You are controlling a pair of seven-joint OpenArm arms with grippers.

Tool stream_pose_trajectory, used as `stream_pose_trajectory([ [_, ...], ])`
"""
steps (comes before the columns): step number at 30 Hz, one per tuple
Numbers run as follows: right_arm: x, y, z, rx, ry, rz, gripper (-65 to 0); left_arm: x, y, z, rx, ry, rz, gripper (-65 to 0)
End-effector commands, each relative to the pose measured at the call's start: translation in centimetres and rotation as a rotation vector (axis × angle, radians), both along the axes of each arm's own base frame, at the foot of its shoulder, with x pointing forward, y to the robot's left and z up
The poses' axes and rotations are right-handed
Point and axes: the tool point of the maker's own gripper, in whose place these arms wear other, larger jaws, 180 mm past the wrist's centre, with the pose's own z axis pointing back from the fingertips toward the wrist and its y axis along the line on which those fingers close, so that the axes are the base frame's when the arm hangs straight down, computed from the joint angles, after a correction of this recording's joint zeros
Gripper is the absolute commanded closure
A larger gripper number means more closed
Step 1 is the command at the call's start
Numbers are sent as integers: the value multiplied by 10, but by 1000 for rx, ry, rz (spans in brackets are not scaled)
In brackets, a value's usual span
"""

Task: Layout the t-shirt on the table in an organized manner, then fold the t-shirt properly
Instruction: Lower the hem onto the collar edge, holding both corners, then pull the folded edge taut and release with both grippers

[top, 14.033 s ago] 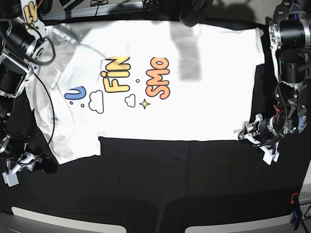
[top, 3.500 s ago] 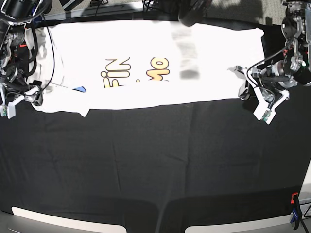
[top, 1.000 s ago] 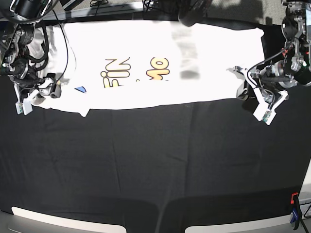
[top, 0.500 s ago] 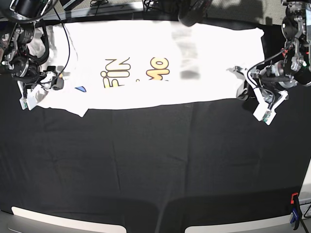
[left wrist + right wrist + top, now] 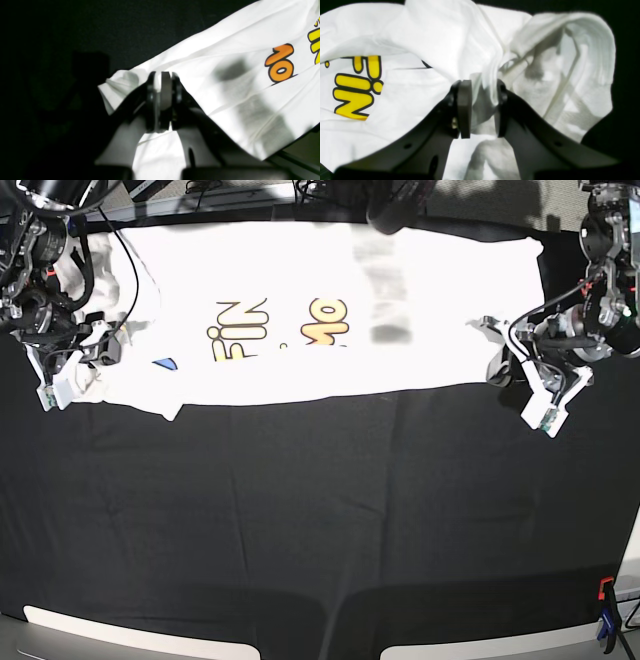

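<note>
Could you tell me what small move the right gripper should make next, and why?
Probably finish closing the right gripper on the bunched sleeve fabric of the t-shirt. Its pads straddle a fold of cloth with a gap still showing, while the left gripper is already shut on the opposite corner, so both ends could then be lifted together.

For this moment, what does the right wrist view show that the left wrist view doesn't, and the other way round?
Right wrist only: the right gripper with jaws apart around a bunched fold by the sleeve, and yellow lettering. Left wrist only: the left gripper shut on the t-shirt's edge, and orange lettering. Both: white shirt fabric lying on the black table.
</note>
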Motion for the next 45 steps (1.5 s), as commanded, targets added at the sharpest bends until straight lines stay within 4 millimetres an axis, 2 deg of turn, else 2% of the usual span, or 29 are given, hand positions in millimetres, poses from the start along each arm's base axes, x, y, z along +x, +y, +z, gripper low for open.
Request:
stream_pose_trajectory([
  [1,7,-5,12,-22,-37,12,-129,7,0,12,-4,-47,-12,0],
  [9,7,-5,10,-18,-35,9,-128,7,0,12,-3,-47,-12,0],
  [10,7,-6,9,-14,-34,7,-117,7,0,13,-4,-48,-12,0],
  [11,6,-6,8,-11,-33,5,-82,7,0,13,-4,-48,-12,0],
  [12,7,-6,8,-8,-35,3,-18,7,0,13,-3,-48,-12,0],
  [13,7,-5,8,-6,-39,3,0,8,0,13,-5,-52,-11,0],
  [18,21,9,30,57,-145,26,0,14,-4,29,22,-136,-42,0],
  [22,17,23,48,46,-160,84,0,12,-14,53,42,-210,-79,0],
  [25,1,32,53,11,-159,125,0,1,-20,57,48,-214,-100,0],
  [32,-56,51,52,-60,-81,215,0,-31,-10,28,117,-112,-96,0],
  [36,-72,39,61,-103,-80,190,0,-49,-11,16,118,-61,-107,0],
  [41,-74,4,79,-171,-118,92,0,-55,-11,11,118,-43,-115,0],
  [45,-76,-14,88,-207,-133,41,0,-58,-10,9,128,-26,-118,0],
])
